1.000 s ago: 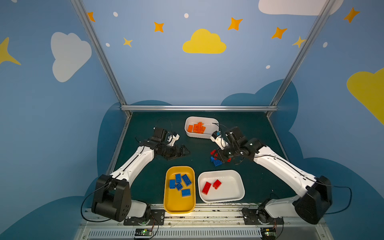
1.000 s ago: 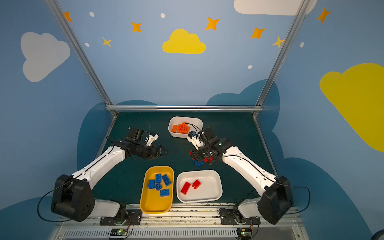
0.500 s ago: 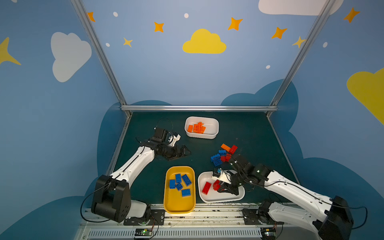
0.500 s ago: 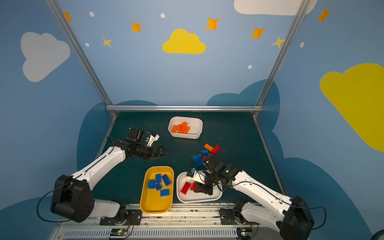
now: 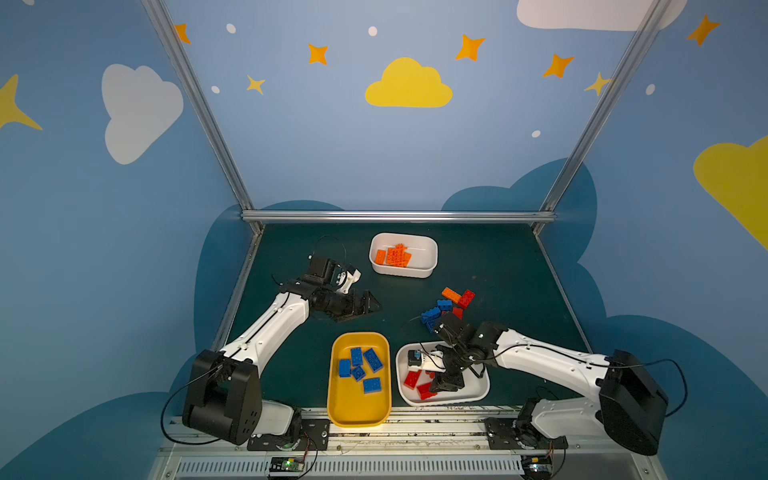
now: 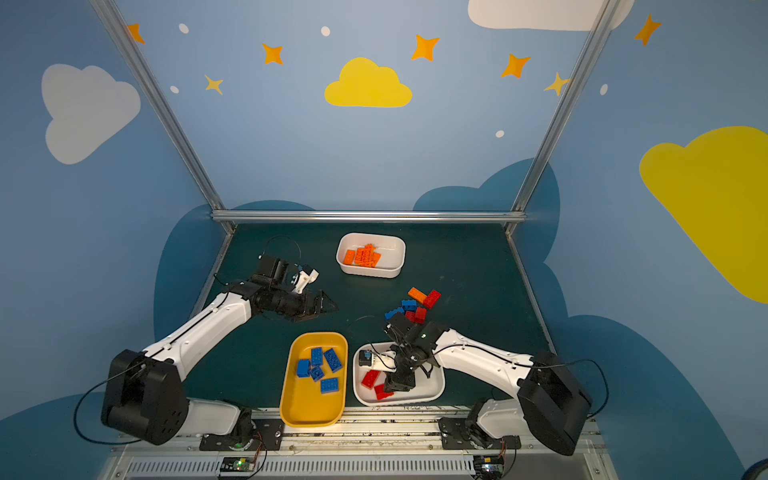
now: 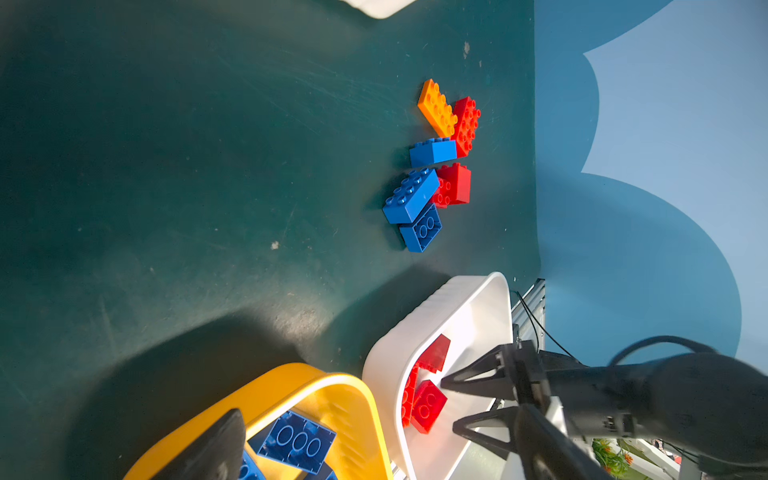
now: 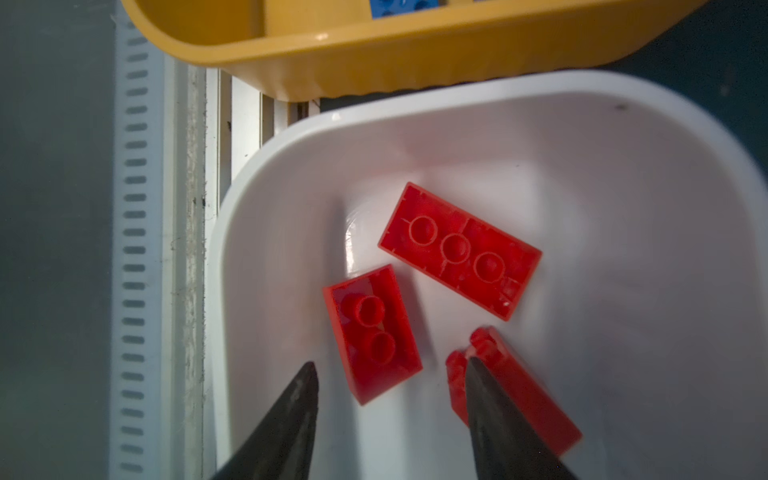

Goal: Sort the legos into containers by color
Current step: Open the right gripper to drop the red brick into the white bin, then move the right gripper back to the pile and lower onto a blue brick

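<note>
- Right gripper (image 8: pixel 390 363): mine, pointed down into the shallow white tub (image 8: pixel 498 89). Its jaws stood partly apart and gripped nothing.
- Red brick (image 8: pixel 536 403): on the tub floor, on its side and blurred, partly hidden under one of my fingertips (image 8: pixel 478 386). It lay outside the gap rather than in it. I could not tell whether it touched the finger.
- Two more red bricks: a long one (image 8: pixel 459 251) and a short one (image 8: pixel 372 332), both studs-down. The short one lay below the gap and the long one just beyond it. I judged that red was being gathered here, which is why I held the jaws low inside the walls.
- Yellow tub (image 5: pixel 359 419): just beside the white one, holding only blue bricks (image 5: pixel 359 368).
- Loose pile (image 7: pixel 436 166): on the green mat (image 5: pixel 478 257), behind my right arm. Blue and red pieces lay touching, with one orange brick (image 7: pixel 436 109) at the far end. I judged these unsorted.
- Small deep white tub (image 5: pixel 430 257): at the back, well apart, holding orange bricks (image 5: pixel 392 255).
- Left gripper (image 5: pixel 365 309): jaws wide and empty, over bare mat, well apart from the pile. I judged it parked clear of my right arm.
</note>
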{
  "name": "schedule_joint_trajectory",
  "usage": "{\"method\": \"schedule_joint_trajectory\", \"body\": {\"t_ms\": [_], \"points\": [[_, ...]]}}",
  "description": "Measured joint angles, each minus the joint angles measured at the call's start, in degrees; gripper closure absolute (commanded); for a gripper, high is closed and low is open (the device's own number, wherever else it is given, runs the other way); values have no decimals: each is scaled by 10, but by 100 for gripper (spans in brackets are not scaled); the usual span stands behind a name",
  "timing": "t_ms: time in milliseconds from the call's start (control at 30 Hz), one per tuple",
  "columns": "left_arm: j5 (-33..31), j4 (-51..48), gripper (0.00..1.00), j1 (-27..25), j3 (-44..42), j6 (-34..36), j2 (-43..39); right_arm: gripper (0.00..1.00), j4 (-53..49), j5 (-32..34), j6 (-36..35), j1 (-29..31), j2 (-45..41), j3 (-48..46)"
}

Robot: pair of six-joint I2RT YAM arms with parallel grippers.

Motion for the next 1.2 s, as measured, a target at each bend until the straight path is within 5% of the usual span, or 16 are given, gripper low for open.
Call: {"method": "schedule_joint_trajectory", "body": {"t_ms": [267,433,800,1033,1200], "points": [[-1,-7,0,0,0,2,0,41,-35,22,75,-110,-13,121],[-2,-7,0,0,0,2,0,43,-35,28,266,-174,61,209],[-7,-9,0,0,0,8,0,41,-46,80,775,-171,179,261],[-10,-17,0,0,0,21,0,45,-42,98,944,-178,211,260],[-12,-24,0,0,0,28,0,49,-30,106,983,-185,245,260]]}}
